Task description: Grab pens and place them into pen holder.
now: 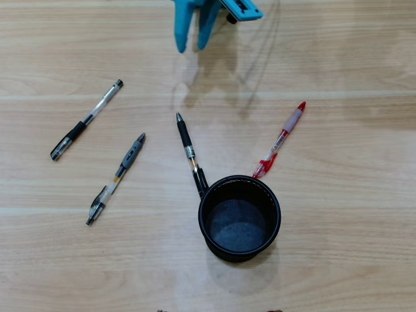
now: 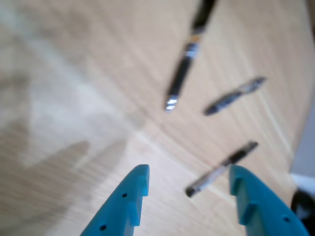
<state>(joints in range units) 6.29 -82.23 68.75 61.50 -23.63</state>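
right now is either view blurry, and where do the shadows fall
Overhead view: sharp, even light, a faint gripper shadow on the table just below it. Wrist view: soft and blurred, the pens smeared, the gripper shadow lying left of its open fingers.

The light wood-grain tabletop (image 1: 338,58) carries four pens and a holder. At the overhead view's left lies a clear pen (image 1: 86,120), then a grey pen (image 1: 117,177). A black pen (image 1: 190,153) and a red pen (image 1: 281,139) both end at the rim of the black holder (image 1: 240,247), which stands upright.
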